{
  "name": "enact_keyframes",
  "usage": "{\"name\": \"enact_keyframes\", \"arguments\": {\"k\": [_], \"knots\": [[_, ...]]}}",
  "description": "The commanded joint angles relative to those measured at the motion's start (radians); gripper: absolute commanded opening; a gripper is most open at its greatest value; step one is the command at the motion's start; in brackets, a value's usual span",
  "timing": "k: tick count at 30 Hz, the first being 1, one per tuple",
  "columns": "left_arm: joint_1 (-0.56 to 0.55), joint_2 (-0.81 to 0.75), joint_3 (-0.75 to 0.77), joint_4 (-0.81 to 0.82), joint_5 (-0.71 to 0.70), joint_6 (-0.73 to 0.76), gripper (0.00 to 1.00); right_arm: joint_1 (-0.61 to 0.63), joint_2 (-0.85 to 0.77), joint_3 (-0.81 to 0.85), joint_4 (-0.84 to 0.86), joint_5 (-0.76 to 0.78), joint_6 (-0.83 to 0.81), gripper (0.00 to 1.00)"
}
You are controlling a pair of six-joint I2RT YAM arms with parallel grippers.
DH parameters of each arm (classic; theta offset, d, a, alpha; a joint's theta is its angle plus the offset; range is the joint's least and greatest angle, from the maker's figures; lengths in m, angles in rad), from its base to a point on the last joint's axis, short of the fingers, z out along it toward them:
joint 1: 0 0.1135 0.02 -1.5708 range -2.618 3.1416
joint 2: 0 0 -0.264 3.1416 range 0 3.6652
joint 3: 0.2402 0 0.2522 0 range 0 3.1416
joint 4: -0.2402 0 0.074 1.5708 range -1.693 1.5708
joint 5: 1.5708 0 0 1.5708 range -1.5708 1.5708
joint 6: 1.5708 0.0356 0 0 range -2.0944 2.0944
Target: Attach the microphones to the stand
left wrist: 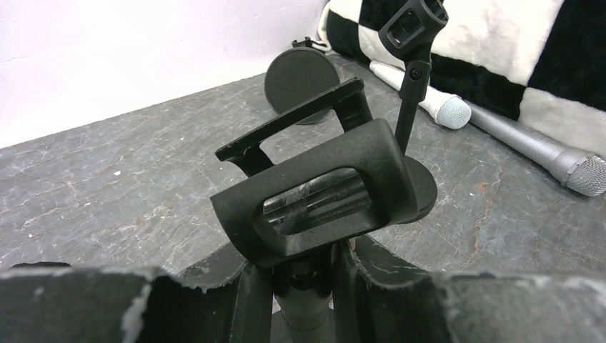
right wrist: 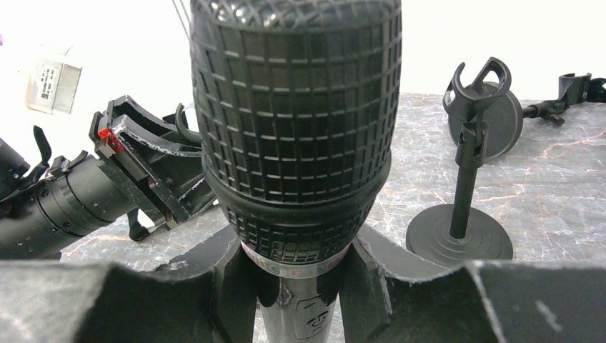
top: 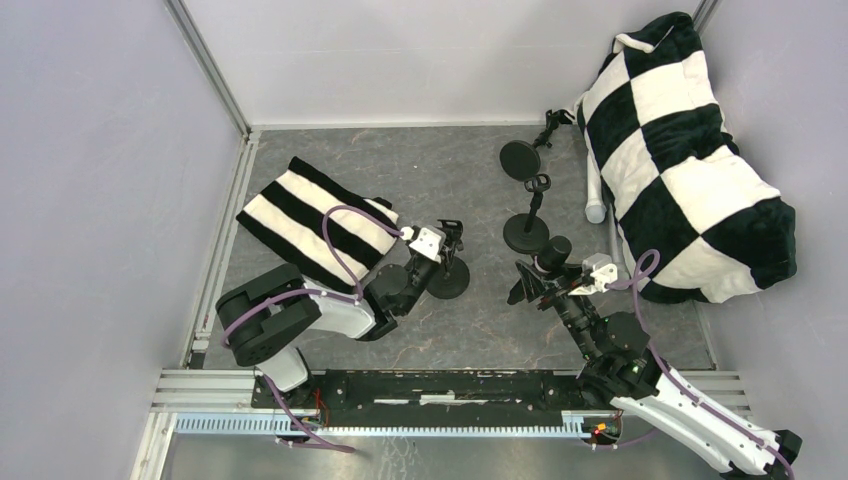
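Observation:
My right gripper (top: 540,276) (right wrist: 296,279) is shut on the black microphone (top: 555,248), just below its mesh head (right wrist: 293,121), and holds it upright. My left gripper (top: 447,245) (left wrist: 307,275) is shut on the post of a black stand (top: 447,279), under its empty clip (left wrist: 314,193). A second stand (top: 527,233) (right wrist: 461,239) stands upright with an empty clip (left wrist: 413,25). A third stand (top: 520,160) lies on its side at the back. The white microphone (top: 593,195) (left wrist: 450,111) and the silver-grey microphone (left wrist: 564,163) lie by the pillow.
A black-and-white checkered pillow (top: 690,150) fills the right back. A striped black-and-white cloth (top: 315,220) lies at the left behind my left arm. Walls close in the grey stone-patterned table (top: 400,170) on three sides.

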Motion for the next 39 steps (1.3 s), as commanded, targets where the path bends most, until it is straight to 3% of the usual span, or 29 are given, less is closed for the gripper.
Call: {"name": "enact_keyframes", "arguments": {"k": [1,8,17,28,31,39], "knots": [[-0.002,-0.004,0.029,0.059,0.004,0.025,0.23,-0.001,-0.018,-0.003,0.042,-0.002,-0.01,0.0],[-0.002,-0.051,0.017,-0.031,0.065,-0.034,0.08,-0.001,-0.056,-0.037,0.1,0.013,-0.04,0.0],[-0.002,-0.165,0.018,-0.256,0.24,-0.17,0.06,-0.001,-0.053,-0.048,0.191,-0.028,-0.068,0.0],[-0.002,-0.199,-0.02,-0.281,0.473,-0.153,0.06,-0.001,0.006,-0.026,0.276,-0.11,-0.12,0.0],[-0.002,-0.199,-0.035,-0.254,0.487,-0.165,0.02,-0.001,0.018,-0.021,0.305,-0.171,-0.232,0.0],[-0.001,-0.19,-0.096,-0.14,0.502,-0.24,0.02,-0.001,0.08,-0.001,0.459,-0.251,-0.32,0.0]]}}
